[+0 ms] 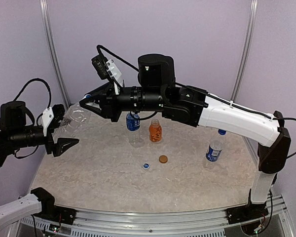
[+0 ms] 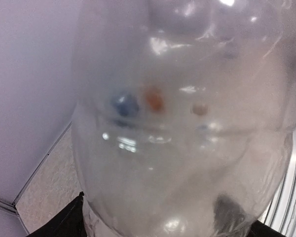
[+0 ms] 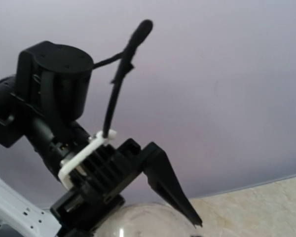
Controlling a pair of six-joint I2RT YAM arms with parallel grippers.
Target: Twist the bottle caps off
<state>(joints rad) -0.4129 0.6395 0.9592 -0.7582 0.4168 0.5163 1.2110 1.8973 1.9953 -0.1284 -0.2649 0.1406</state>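
Note:
A clear bottle without a label hangs sideways in the air between both arms. My right gripper is shut on its capped end, where a bit of blue shows. My left gripper stands open with its fingers spread around the bottle's base, the lower finger apart from it. In the left wrist view the bottle fills the picture. The right wrist view shows the bottle's rounded base and a left finger beside it. A blue-labelled bottle and a short orange bottle stand mid-table.
A second blue-labelled bottle with a blue cap stands at the right. A loose blue cap and a brown cap lie on the table in front of the bottles. Purple walls close the back.

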